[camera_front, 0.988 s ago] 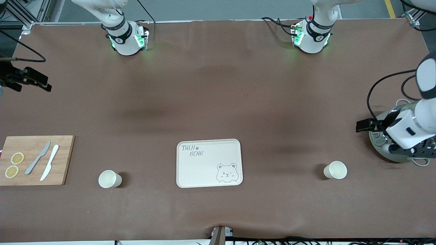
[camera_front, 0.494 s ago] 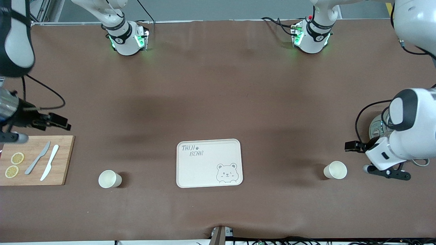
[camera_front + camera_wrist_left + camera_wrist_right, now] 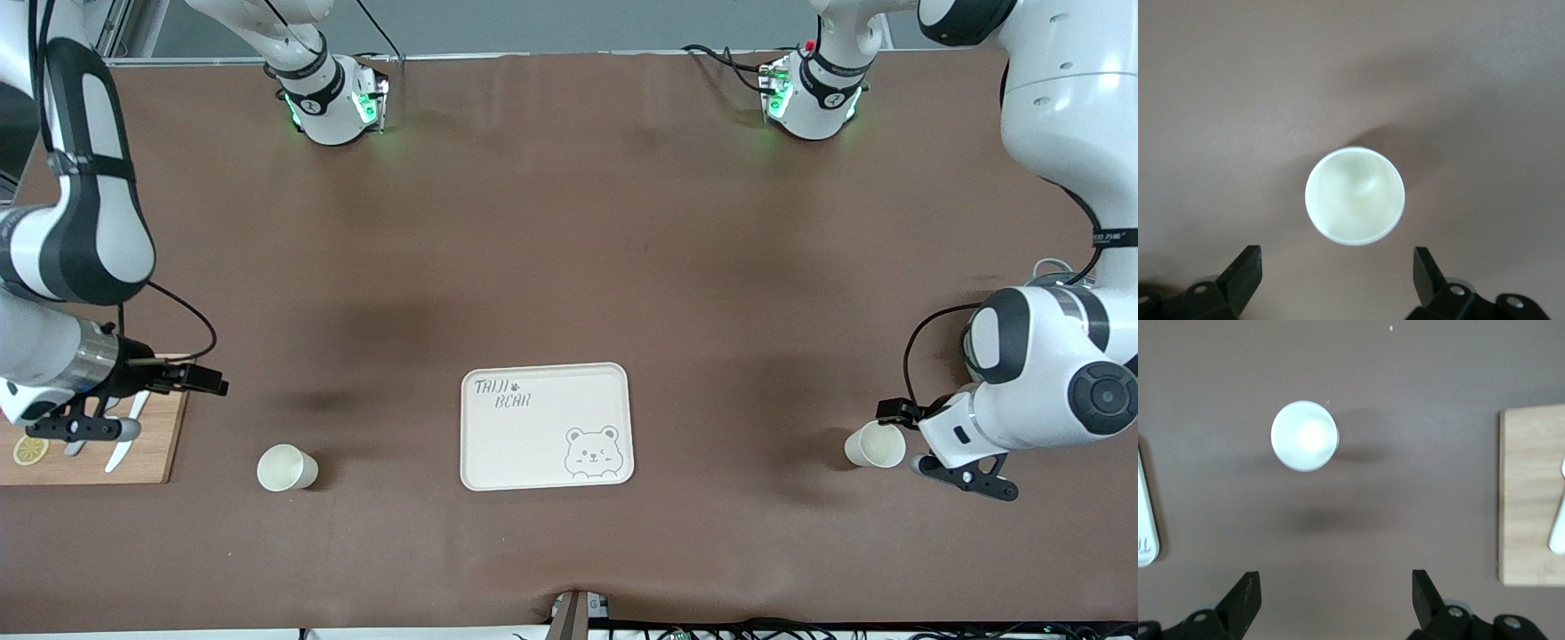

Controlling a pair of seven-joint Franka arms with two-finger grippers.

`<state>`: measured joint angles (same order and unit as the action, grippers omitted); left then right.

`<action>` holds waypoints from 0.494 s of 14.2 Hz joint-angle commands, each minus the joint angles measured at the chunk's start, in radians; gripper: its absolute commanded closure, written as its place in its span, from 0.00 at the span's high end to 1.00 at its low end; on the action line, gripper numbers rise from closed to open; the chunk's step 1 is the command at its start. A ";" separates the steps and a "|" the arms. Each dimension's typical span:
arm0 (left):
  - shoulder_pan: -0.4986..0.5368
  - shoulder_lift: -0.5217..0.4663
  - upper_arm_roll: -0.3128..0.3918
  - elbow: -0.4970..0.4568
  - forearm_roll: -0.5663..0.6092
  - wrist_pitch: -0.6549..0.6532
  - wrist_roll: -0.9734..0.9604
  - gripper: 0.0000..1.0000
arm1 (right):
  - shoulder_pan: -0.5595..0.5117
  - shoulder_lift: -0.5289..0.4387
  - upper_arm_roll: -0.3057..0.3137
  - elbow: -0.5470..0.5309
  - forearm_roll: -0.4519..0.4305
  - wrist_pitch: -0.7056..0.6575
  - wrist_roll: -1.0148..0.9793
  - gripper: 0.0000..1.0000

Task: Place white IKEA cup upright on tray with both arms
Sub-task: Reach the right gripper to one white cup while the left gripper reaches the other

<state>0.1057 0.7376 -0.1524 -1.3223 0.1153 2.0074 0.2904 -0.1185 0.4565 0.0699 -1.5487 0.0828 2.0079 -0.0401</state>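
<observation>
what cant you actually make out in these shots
- Cutting board, front view: the right arm covers most of it; only one lemon slice and parts of the knives show.
- Left gripper, front view: its wrist hides one of the fingers beside the cup.
- Tray, right wrist view: cut off by the edge.
- Right gripper, right wrist view: finger bases cut off by the edge.

Tray [image 3: 545, 427] surface bare, open from above. Bare cloth lies between the tray and each cup [image 3: 286, 468] [image 3: 875, 444]. Left gripper [image 3: 896, 414], jaws spread, crowds the cup at its end. Cutting board [image 3: 133, 449] with knife [image 3: 120, 452] occupies the right arm's end.
</observation>
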 commanded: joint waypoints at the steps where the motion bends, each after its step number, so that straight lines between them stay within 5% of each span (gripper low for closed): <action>1: 0.006 0.035 -0.003 0.011 0.024 0.051 0.033 1.00 | 0.028 0.071 -0.002 0.045 0.011 0.066 0.011 1.00; 7: 0.046 0.106 -0.003 0.009 0.026 0.134 0.088 1.00 | 0.033 0.220 -0.004 0.139 0.008 0.184 0.008 1.00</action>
<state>0.1358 0.8225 -0.1490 -1.3225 0.1162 2.1113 0.3580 -0.0886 0.6180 0.0681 -1.4714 0.0828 2.1628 -0.0392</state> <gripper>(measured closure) 0.000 0.000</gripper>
